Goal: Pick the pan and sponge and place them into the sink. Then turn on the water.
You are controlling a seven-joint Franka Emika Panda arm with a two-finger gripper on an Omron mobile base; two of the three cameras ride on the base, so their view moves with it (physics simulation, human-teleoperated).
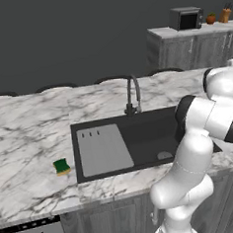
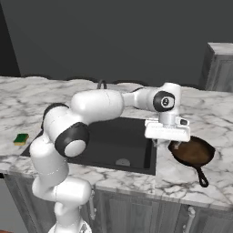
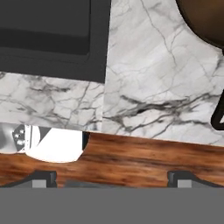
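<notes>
The pan (image 2: 193,152), brown inside with a dark rim, lies on the marble counter just right of the sink (image 2: 136,157), its handle pointing toward the front edge. My gripper (image 2: 167,138) hangs over the counter strip between sink and pan, a little left of the pan. In the hand view its fingertips (image 3: 44,177) stand wide apart and open, with nothing between them; the pan's edge (image 3: 204,18) shows at the top right and the sink corner (image 3: 52,57) at the top left. The green and yellow sponge (image 1: 62,166) rests on the counter left of the sink (image 1: 154,130).
A dark gooseneck faucet (image 1: 133,94) stands behind the basin with no stream falling from it. The grey drainboard (image 1: 103,149) takes up the sink's left part. A far counter holds a microwave (image 1: 186,19). Wooden floor (image 3: 144,159) lies past the counter's front edge.
</notes>
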